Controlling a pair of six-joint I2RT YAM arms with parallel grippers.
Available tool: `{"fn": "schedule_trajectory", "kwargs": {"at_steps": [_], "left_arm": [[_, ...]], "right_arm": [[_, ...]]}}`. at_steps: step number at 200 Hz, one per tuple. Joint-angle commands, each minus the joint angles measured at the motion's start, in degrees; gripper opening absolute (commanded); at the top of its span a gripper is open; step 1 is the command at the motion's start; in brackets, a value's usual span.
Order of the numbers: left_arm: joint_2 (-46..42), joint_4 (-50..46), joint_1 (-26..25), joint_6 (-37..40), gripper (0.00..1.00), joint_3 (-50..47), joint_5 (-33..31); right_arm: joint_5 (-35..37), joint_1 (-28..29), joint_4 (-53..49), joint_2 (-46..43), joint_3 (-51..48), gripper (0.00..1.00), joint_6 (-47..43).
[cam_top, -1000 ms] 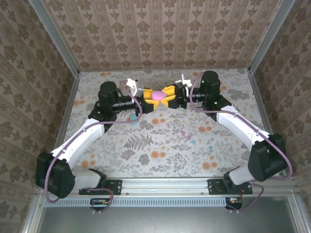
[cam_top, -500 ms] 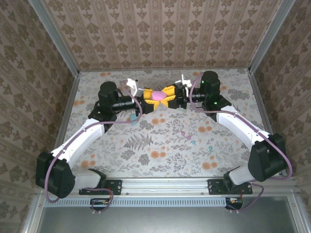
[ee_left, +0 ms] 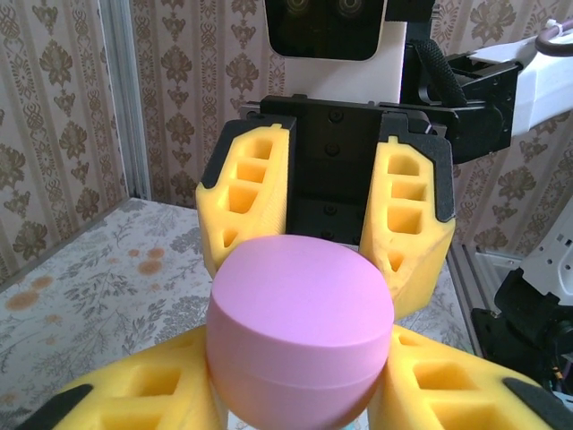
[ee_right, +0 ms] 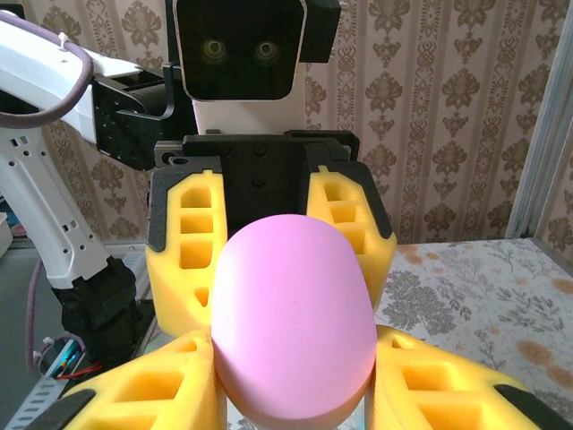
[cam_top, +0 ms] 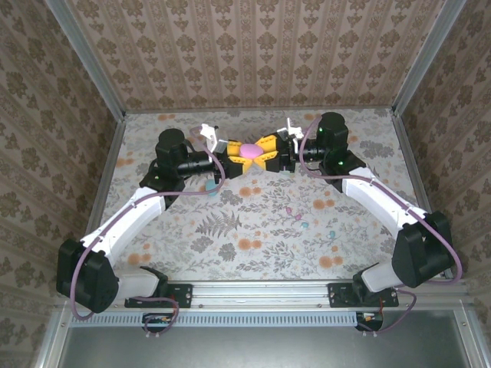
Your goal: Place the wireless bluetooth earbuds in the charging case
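Now clamping case [cam_top: 249, 150] aloft from opposite ends with narrow jaws of left gripper [cam_top: 236, 157] and right gripper [cam_top: 265, 152], likely to pass it from right to left, leaving earbuds [cam_top: 304, 225] loose on table [cam_top: 230, 245]

Pink case [ee_left: 300, 331]: smooth matt plastic, faint sheen. Yellow fingers [ee_left: 251, 193]: matt plastic, pocketed. Table cover [cam_top: 230, 253]: matt floral print. Near frame rail [cam_top: 261, 290]: brushed metal.

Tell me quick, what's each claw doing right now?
Left gripper: closed on the pink case.
Right gripper: closed on the same case, from the opposite side.
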Motion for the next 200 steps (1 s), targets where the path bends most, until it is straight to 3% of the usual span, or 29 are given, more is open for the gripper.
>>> {"fn": "schedule_trajectory", "kwargs": {"at_steps": [1,30,82,137,200], "left_arm": [[0.4,-0.8,-0.7,0.8,0.34,2.0,2.0],[-0.1,-0.7,-0.7,1.1,0.3,1.7,1.2],[-1.6,5.6,-0.7,-2.2,0.28,-1.3,-3.7],[-2.2,10.7,-0.9,-5.0,0.28,-3.9,-5.9],[-1.8,15.8,-1.5,-8.2,0.28,-5.6,-7.7]], "right_arm": [[1.6,0.5,-0.5,-1.4,-0.5,0.39,-1.0],[3.9,0.4,-1.0,-1.8,-0.3,0.5,-0.5],[11.4,-0.2,0.6,-6.7,-3.9,0.61,3.8],[19.1,-0.2,-4.0,-11.5,-5.7,0.66,11.7],[20.2,2.4,-7.8,-11.7,-4.7,0.66,6.7]]}}
